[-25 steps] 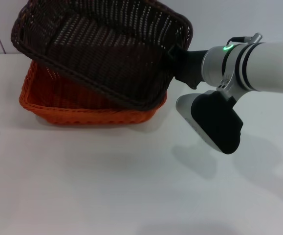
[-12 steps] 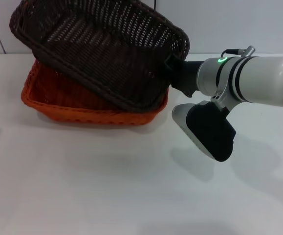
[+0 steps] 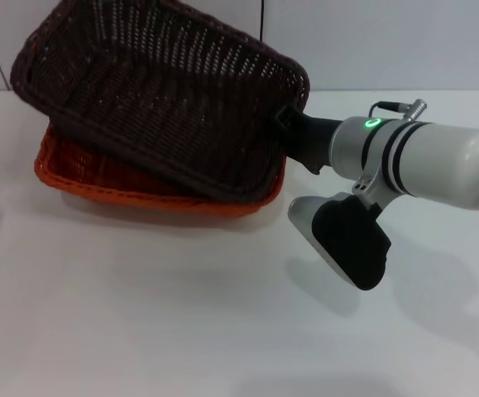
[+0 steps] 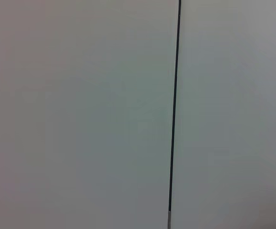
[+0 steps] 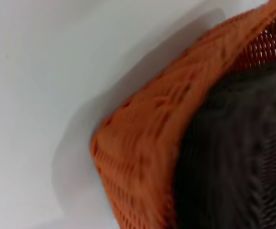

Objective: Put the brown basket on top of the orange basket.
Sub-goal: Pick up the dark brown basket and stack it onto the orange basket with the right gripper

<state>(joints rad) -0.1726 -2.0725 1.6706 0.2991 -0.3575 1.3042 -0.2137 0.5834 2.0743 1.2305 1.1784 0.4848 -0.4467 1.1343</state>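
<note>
Right gripper [image 3: 293,132], pinching brown basket [image 3: 160,91] rim, had lowered it, tilted, partly into orange basket [image 3: 131,186]; nesting nearly done.

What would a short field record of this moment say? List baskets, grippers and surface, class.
brown basket: tilted, lower edge inside the orange one, far side raised
orange basket: on the white table, under the brown one
right gripper: shut on the brown basket's right rim
left gripper: not in view
task state: not yet set flat
</note>
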